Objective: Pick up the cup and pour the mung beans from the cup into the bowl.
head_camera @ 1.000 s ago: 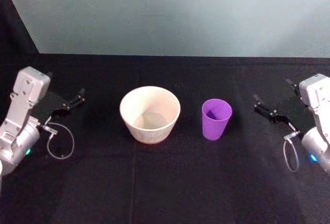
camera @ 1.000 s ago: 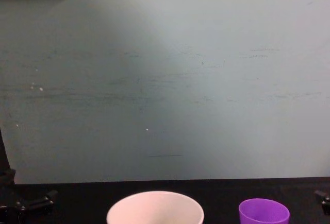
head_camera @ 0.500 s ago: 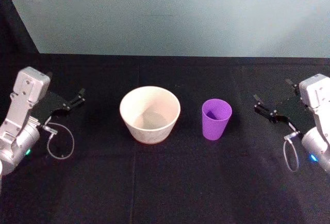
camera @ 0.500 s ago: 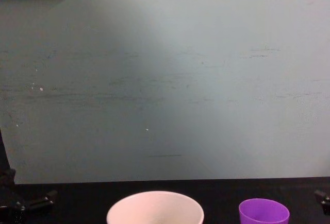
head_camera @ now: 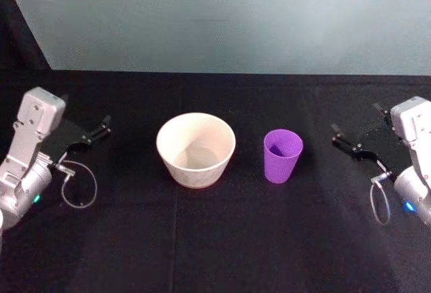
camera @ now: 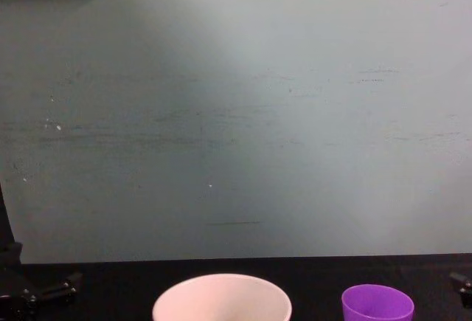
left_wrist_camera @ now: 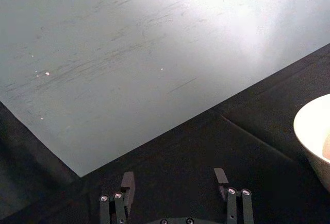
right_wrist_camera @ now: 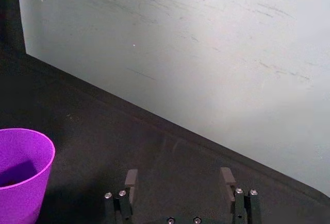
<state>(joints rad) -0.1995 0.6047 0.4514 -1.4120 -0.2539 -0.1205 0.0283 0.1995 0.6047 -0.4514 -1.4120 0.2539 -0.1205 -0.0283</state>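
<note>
Nothing has shifted: the cup (head_camera: 283, 155) and bowl (head_camera: 196, 149) stand apart on the tabletop (head_camera: 215, 239). The left claw (left_wrist_camera: 174, 175) and right claw (right_wrist_camera: 179, 173) stay parked outside them, both released.

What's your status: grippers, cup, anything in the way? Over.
Left gripper and right gripper out wide, jaws open, holding nothing. Cup upright, right of bowl, untouched. Nothing between right gripper and cup.

The small tapered plastic cup (head_camera: 283, 155) is bright purple, the wide round bowl (head_camera: 196, 148) plain cream-white, the cloth-covered surface (head_camera: 215, 239) matte black, the faintly streaked wall (head_camera: 236, 17) pale teal, and the left pincer (left_wrist_camera: 174, 175) and right pincer (right_wrist_camera: 179, 173) black on silver-grey arms (head_camera: 27, 151).
</note>
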